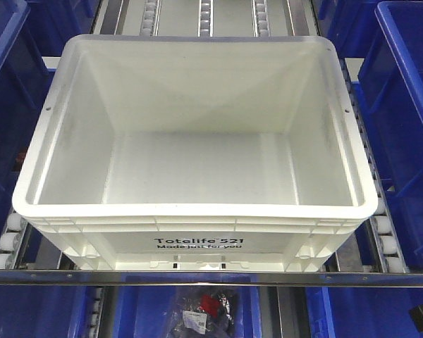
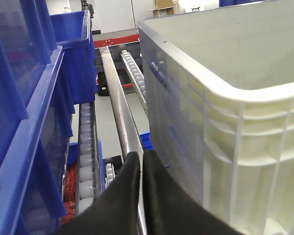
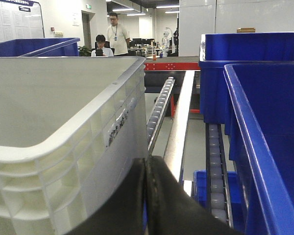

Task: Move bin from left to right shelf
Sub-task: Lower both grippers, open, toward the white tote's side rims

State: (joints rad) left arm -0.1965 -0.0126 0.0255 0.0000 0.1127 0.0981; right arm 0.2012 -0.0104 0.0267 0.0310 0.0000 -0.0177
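The left pincer [image 2: 140, 193], low in the middle of its view, is pressed shut and holds nothing. The right pincer [image 3: 146, 196] is the same. The white bin [image 2: 225, 127] sits between them, about as near to both. Its sides run away along the roller track [image 3: 159, 107].

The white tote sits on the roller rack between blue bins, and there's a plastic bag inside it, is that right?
Not quite. The white tote does sit on the roller rack between blue bins, but it is empty: the exterior front-facing view shows its floor bare. The plastic bag lies on a lower level, outside the tote.
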